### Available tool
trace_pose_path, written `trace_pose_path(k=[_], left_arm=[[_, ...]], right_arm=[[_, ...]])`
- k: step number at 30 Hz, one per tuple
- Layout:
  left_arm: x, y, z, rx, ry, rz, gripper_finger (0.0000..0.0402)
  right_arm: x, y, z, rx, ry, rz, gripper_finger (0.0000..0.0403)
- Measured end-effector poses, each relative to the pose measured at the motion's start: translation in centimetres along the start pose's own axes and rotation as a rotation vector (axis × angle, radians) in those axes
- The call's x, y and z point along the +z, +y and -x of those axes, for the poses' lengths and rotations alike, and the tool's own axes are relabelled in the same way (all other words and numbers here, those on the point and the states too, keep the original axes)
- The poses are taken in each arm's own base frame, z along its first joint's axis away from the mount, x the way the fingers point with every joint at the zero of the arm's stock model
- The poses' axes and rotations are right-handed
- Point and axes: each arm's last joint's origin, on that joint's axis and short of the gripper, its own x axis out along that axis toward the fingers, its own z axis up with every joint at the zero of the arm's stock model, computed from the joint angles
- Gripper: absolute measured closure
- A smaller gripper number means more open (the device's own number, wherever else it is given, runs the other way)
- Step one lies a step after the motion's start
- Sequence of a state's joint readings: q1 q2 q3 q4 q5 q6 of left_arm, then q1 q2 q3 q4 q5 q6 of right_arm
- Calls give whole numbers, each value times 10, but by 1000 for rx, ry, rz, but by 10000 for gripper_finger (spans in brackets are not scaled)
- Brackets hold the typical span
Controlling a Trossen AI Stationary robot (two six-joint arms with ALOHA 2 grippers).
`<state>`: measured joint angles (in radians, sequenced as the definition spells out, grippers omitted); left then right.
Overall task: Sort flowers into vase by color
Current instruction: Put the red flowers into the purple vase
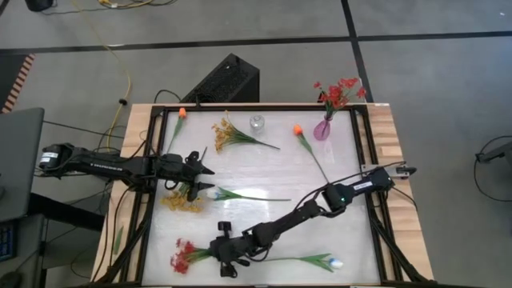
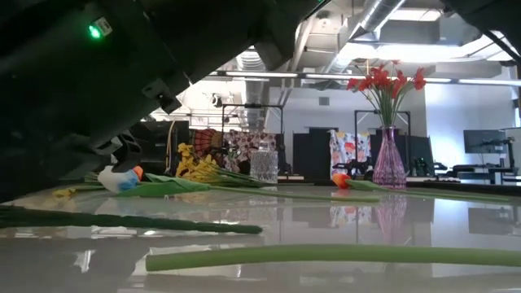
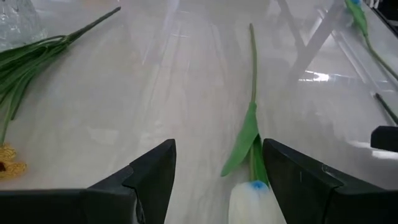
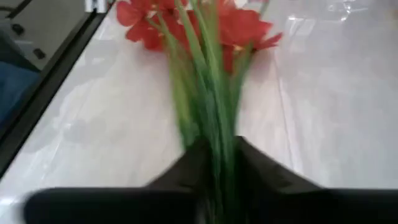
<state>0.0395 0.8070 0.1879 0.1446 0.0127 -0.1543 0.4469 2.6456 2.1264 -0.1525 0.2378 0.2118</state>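
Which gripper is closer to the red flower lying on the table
Right. The right gripper is closed around the stems of the red flower; the left gripper hovers open over a white tulip, farther up the table.

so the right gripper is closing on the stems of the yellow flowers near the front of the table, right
Not quite: the right gripper is closing on the stems of the red flowers, not yellow ones. The right wrist view shows the red blooms beyond its fingers, and the high view shows the same bunch near the front.

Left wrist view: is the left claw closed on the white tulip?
No. The left claw stands open above the white tulip, clear of it.
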Motion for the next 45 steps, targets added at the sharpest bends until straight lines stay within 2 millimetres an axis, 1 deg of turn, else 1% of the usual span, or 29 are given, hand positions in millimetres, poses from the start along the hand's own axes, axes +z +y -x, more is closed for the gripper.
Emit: trace_pose_path(k=[1,2,8,10,12,15,17,19,21,23,25,29,32,35,36,38,39,41,42,43,45], left_arm=[[0,0,0,1,0,8,172],[0,0,0,4,-1,15,172],[0,1,0,46,-8,43,172],[0,1,0,52,-10,51,172],[0,2,0,53,-9,55,172],[0,2,0,54,-4,60,172],[0,2,0,54,-3,60,172],[-1,2,0,57,1,60,172],[-1,2,0,76,4,60,172],[-2,3,0,110,3,59,172],[-2,4,0,140,-3,59,172],[-1,6,1,186,-15,57,172],[-1,6,1,204,-18,51,172],[0,7,1,223,-26,50,172],[0,7,1,233,-28,48,172],[0,8,1,255,-34,47,172],[0,8,1,267,-37,47,172],[1,9,1,293,-45,47,172],[1,9,1,305,-48,47,172],[1,9,1,311,-55,48,172],[2,9,2,316,-68,41,172]], right_arm=[[2,0,4,3,20,11,354],[4,0,7,8,33,25,369],[22,-9,36,-45,124,183,369],[28,-19,48,-75,184,218,369],[32,-33,57,-97,225,214,369],[29,-52,72,-108,251,218,369],[24,-64,87,-96,229,209,369],[18,-74,108,-92,154,188,369],[7,-84,134,-91,60,164,369],[-8,-94,161,-88,-80,133,369],[-27,-102,190,-92,-221,116,369],[-74,-119,243,-225,-482,78,369],[-106,-132,275,-333,-665,60,369],[-123,-144,306,-450,-868,60,369],[-129,-147,310,-482,-879,86,369],[-128,-158,316,-557,-842,110,369],[-125,-164,320,-595,-841,78,369],[-114,-179,327,-649,-922,-12,369],[-111,-185,331,-653,-957,-14,369],[-110,-191,331,-674,-955,2,369],[-100,-201,335,-721,-996,47,369]])
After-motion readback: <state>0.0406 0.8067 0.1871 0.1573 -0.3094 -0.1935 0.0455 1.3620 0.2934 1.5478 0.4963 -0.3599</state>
